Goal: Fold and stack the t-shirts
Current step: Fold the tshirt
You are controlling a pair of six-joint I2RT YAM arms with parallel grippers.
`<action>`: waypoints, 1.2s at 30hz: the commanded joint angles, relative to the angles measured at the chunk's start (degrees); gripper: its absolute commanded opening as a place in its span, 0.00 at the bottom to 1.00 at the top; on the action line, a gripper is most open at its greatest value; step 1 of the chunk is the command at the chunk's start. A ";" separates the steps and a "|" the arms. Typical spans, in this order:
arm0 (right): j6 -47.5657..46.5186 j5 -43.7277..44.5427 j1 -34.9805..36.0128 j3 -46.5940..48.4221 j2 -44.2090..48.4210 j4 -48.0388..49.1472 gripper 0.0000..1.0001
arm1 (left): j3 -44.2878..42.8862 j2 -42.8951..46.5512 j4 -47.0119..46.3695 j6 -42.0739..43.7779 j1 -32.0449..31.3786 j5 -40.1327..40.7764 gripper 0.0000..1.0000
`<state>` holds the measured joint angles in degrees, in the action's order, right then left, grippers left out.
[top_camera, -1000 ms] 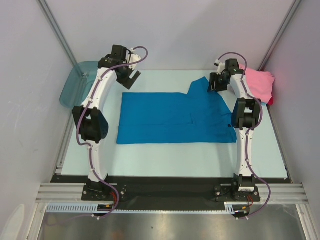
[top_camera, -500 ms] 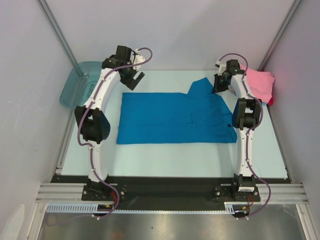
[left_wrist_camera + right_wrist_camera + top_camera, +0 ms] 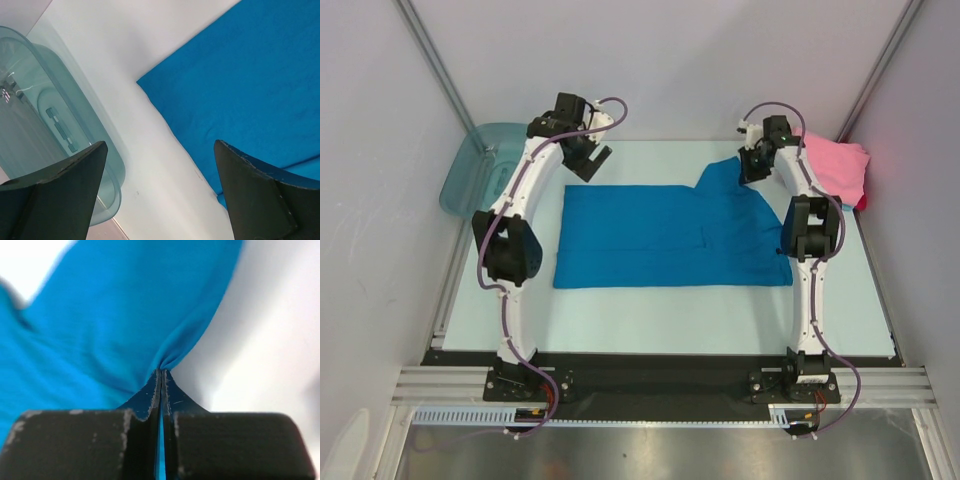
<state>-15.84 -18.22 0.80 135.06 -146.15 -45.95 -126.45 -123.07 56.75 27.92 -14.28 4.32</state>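
Currently, the bright blue cloth t-shirt lies spread flat in the middle of the pale light-blue table top, with its length going from left to right. One short sleeve sticks out at the far edge, on the right part of the shirt. The right gripper is at this sleeve. In the right wrist view its two black fingers are pressed together and a fold of the blue cloth is pinched between their tips, so small wrinkles run toward the pinch.

The left gripper hangs above the far left corner of the same shirt. In the left wrist view its jaws stand wide apart, and between them I see only the corner of the shirt and bare table.

The translucent teal plastic tub stands at the far left edge of the table. A soft pink cloth t-shirt lies in a heap at the far right corner, and a small red edge shows just beside it on the near side.
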 commanded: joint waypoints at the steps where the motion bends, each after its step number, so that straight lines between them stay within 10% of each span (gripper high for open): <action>1: -3.50 0.46 2.89 -0.76 6.75 2.00 0.00 | -3.01 -0.24 -0.15 -0.76 -0.22 -1.24 0.94; 34: -30.92 3.27 5.79 -11.40 14.75 -20.04 0.01 | -0.55 0.02 -1.82 0.64 1.63 -2.21 0.91; 36: -32.06 3.28 5.79 -11.14 14.40 -21.89 0.36 | -0.02 0.46 -1.99 0.73 1.98 -2.38 0.91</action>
<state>-44.25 -15.44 6.31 123.37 -134.28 -63.22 -126.82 -124.53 56.16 28.10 -12.93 3.25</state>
